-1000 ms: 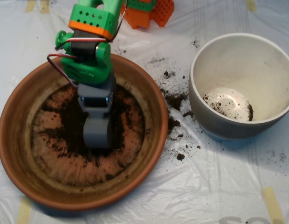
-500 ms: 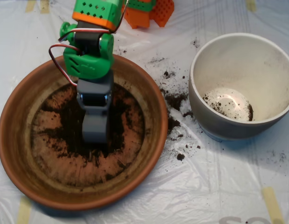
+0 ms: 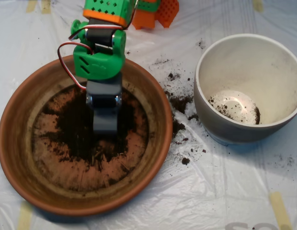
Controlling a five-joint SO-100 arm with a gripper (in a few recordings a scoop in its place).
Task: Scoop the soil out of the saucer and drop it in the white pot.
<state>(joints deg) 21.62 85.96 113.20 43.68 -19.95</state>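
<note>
The terracotta saucer [image 3: 24,158] lies at the left. Dark soil [image 3: 76,134] covers its middle in a thin, patchy layer, with pale staining around it. My grey scoop [image 3: 105,125] points down over the soil, slightly behind the saucer's centre, hanging from the green and orange arm [image 3: 99,52] that reaches in over the far rim. What lies inside the scoop is hidden. The white pot [image 3: 206,112] stands to the right, apart from the saucer. A few dark crumbs of soil [image 3: 234,111] lie on its pale bottom.
Spilled soil crumbs [image 3: 179,103] lie on the plastic sheet between saucer and pot. The arm's orange base [image 3: 155,12] sits at the top edge. Tape strips [image 3: 281,208] hold the sheet down at the lower right.
The arm and scoop have drawn back toward the far rim of the saucer. The scoop's tip now sits farther back over the soil, leaving a dark patch where it was.
</note>
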